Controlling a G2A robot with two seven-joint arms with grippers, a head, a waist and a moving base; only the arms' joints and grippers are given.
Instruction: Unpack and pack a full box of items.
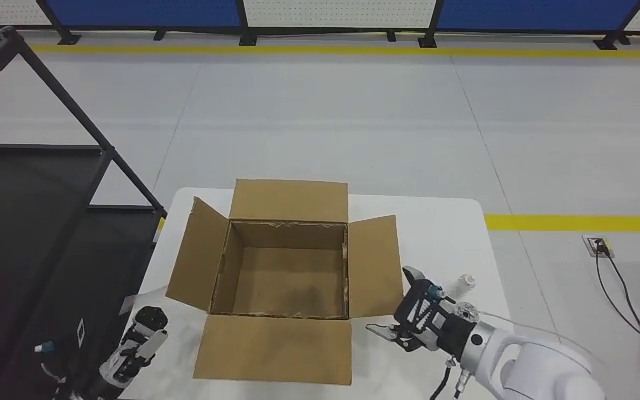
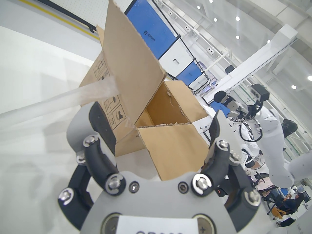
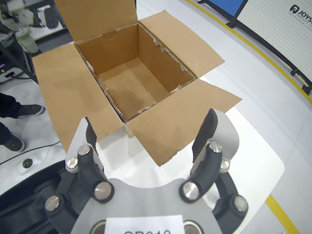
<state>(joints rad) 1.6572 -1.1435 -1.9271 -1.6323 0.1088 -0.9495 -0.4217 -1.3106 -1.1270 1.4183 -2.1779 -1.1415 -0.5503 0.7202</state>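
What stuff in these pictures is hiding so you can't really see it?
- Left wrist view: the bottom of the box is hidden behind its own near wall and raised flap.
- Left wrist view: the tape strip hanging off the box is blurred and cut off by the picture's edge.
- Top view: a small clear thing on the table beside the right gripper is too small to name.

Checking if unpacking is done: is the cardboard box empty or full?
Empty. The box stands with its four flaps spread, and its bare floor shows in the top and right wrist views, nothing inside.
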